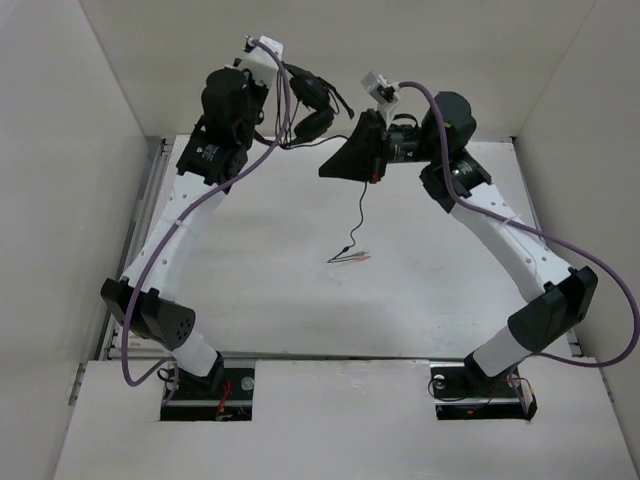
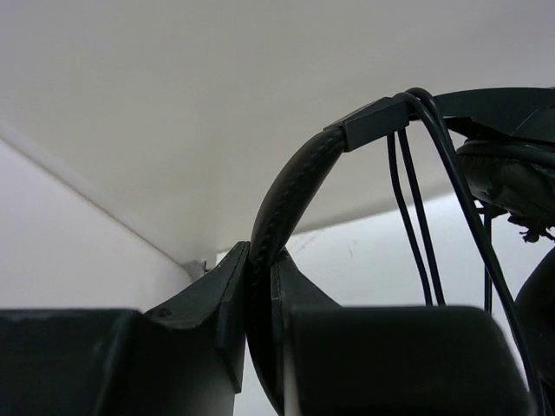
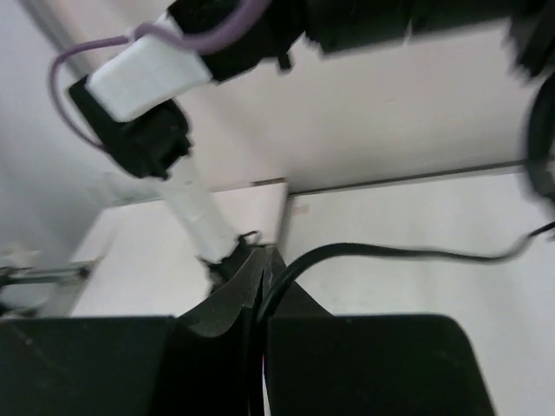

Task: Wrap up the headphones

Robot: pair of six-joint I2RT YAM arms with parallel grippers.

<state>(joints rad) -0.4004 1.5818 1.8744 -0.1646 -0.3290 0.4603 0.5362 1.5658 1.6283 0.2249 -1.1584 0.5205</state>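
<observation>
Left pincer (image 2: 258, 264) is clamped tight on the headphones' headband (image 2: 290, 186), right pincer (image 3: 264, 264) nipped shut on their cable (image 3: 390, 252).

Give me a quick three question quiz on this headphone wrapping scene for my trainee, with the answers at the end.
1. True or false: the left claw is shut on the headband of the headphones.
2. The right claw pinches: A the cable; B an earcup; C nothing.
3. Where does the cable's plug end lie?
Key: 1 true. 2 A. 3 On the table.
</observation>
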